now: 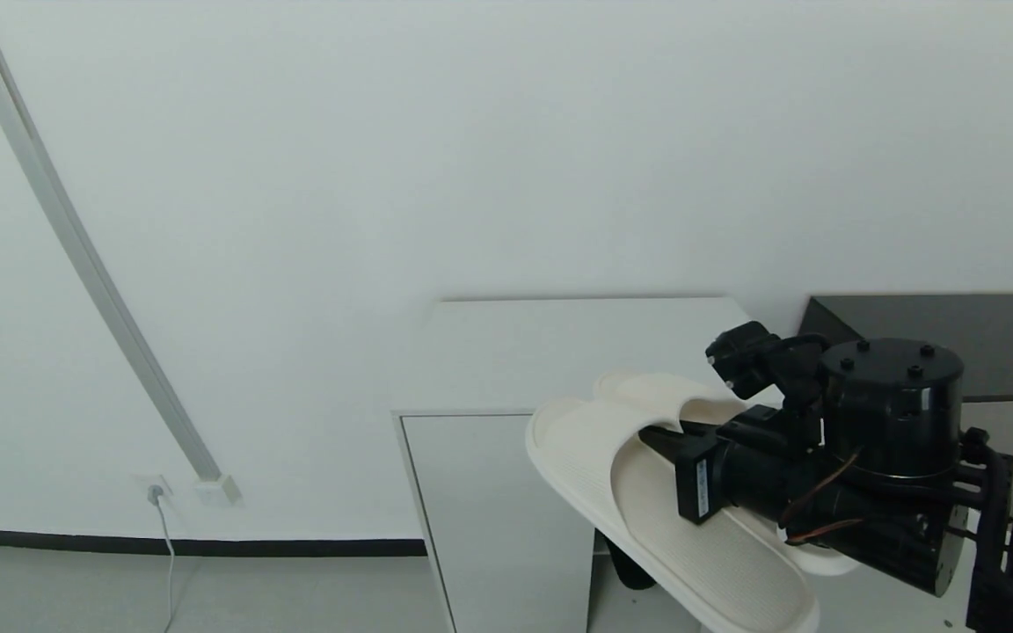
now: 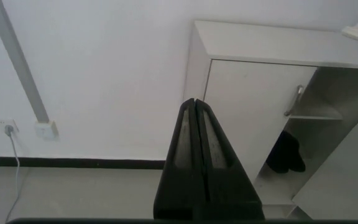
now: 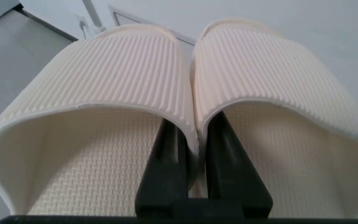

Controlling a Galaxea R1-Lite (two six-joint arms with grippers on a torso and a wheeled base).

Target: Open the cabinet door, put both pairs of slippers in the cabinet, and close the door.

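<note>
Carrying the cream slippers (image 1: 612,475) in the right gripper (image 3: 197,158), one finger tucked under each strap, jaws closed almost together on the two inner strap walls pinched between them; held in the air before the white cabinet (image 1: 559,352), toes toward it, heels sloping down and back. With the left gripper (image 2: 195,143) facing the cabinet from farther off, jaws pressed flat together on nothing. Cabinet already open beside its front panel (image 2: 253,112); inside, a shelf (image 2: 316,115) and under it a dark shape (image 2: 286,155), perhaps the other pair, too dim to tell. Gripping soft foam by a thin fold only; likely to slip, or to let one slipper swing loose, on a quick move; could catch the toes on the cabinet top or the shelf edge if brought in too high; may shove the dark shape aside when pushing in.
</note>
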